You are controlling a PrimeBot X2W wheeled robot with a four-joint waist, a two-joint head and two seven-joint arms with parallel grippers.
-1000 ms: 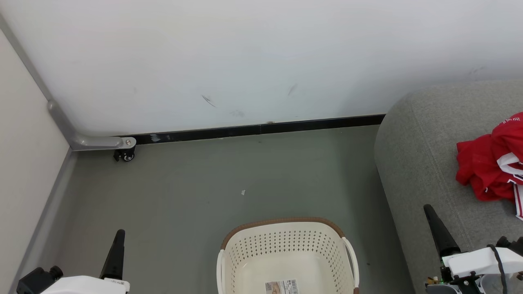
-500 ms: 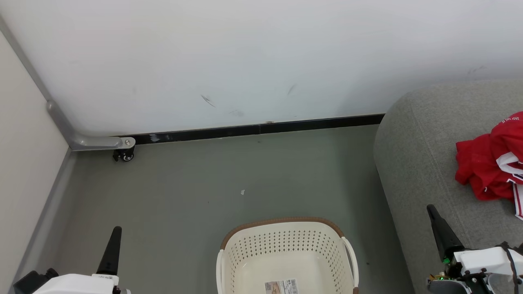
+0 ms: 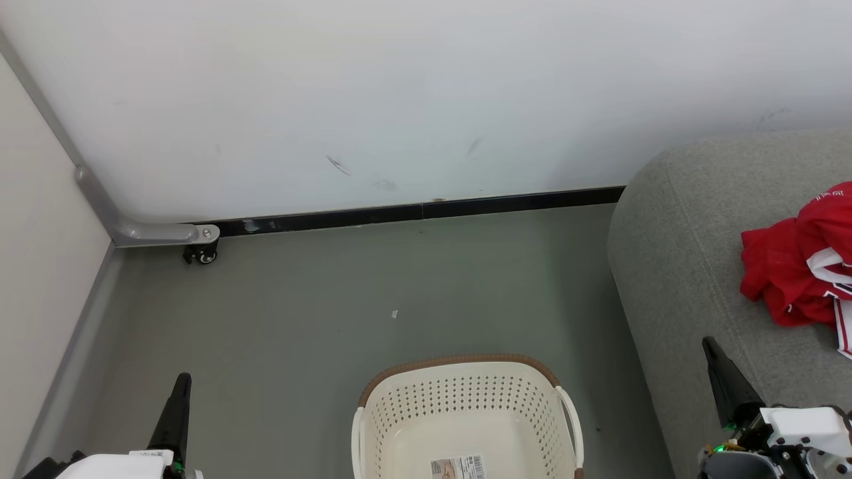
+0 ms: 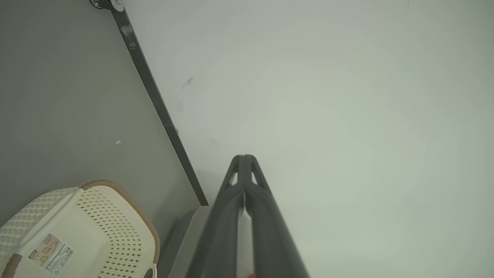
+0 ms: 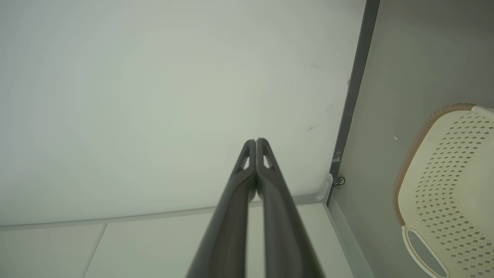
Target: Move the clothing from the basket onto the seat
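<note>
Basket point(image 3: 466, 399) on the floor point(image 3: 399, 279), visible part bare except its label point(image 3: 458, 468). Red clothing point(image 3: 792, 273) bunched on the grey seat point(image 3: 672, 266), well apart from the basket. Over the last second both arms stayed near the bottom of the head view, with left jaws and right jaws pressed together, holding nothing. Looks like rest; transfer probably finished.

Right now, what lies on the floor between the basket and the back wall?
In the head view, the grey floor between the basket and the wall is bare except for one small white scrap.
</note>
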